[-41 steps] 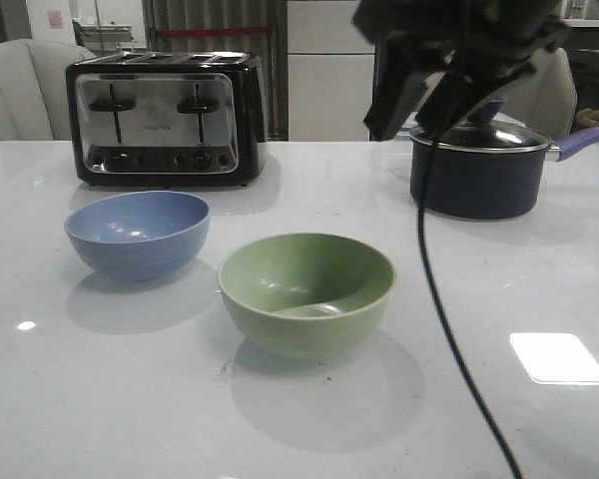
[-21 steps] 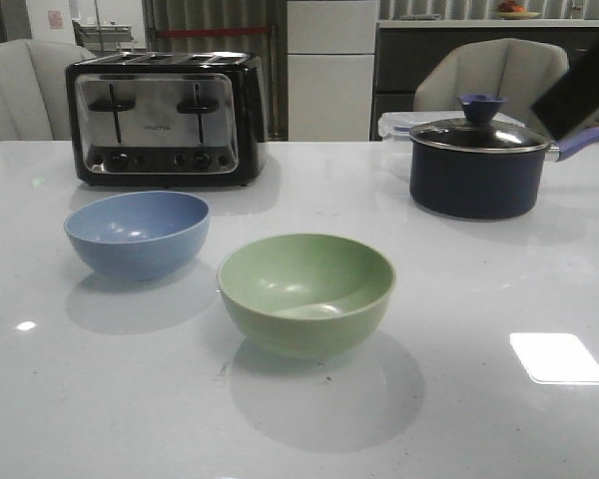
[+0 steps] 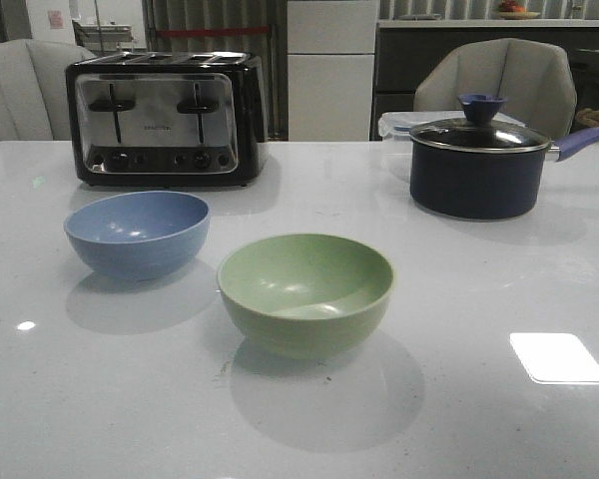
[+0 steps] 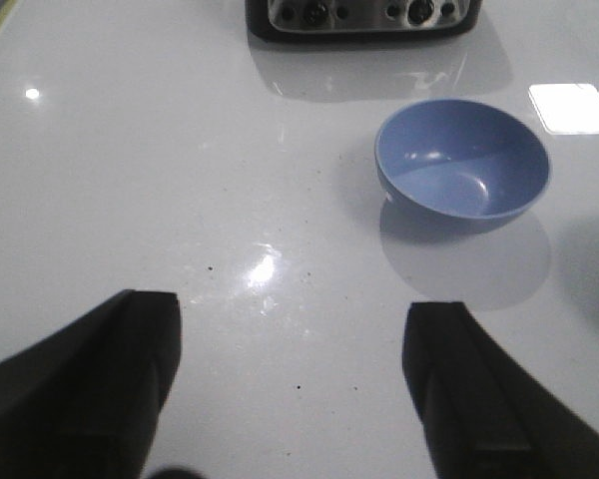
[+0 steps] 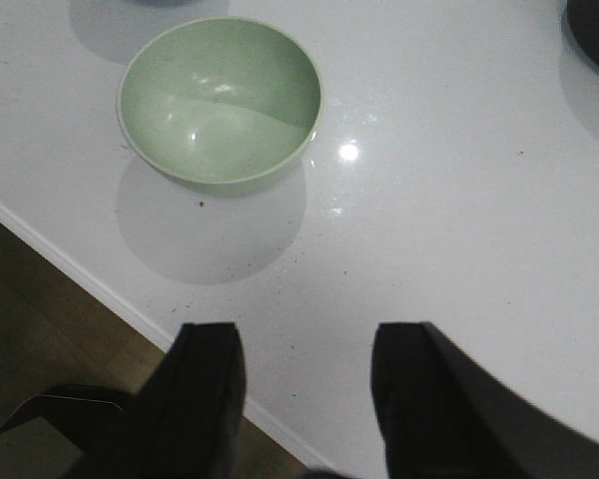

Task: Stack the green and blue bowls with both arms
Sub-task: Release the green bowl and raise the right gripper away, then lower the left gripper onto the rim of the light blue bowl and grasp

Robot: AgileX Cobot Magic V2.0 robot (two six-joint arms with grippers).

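The dusty blue bowl [image 3: 138, 233] sits upright on the white table, left of centre. The pale green bowl [image 3: 306, 291] sits upright to its right and nearer the front; the two stand apart. Neither arm shows in the front view. In the left wrist view my left gripper [image 4: 295, 324] is open and empty above bare table, well short of the blue bowl [image 4: 463, 165]. In the right wrist view my right gripper [image 5: 304, 349] is open and empty over the table's front edge, apart from the green bowl [image 5: 220, 100].
A black and chrome toaster [image 3: 165, 118] stands at the back left. A dark navy saucepan [image 3: 479, 170] with a purple-knobbed lid stands at the back right. The table's front edge [image 5: 100, 289] and the floor beyond show in the right wrist view.
The black arm and its trailing cable that hung at the upper right of the front view have moved right and out of that view. The bowls have not moved.
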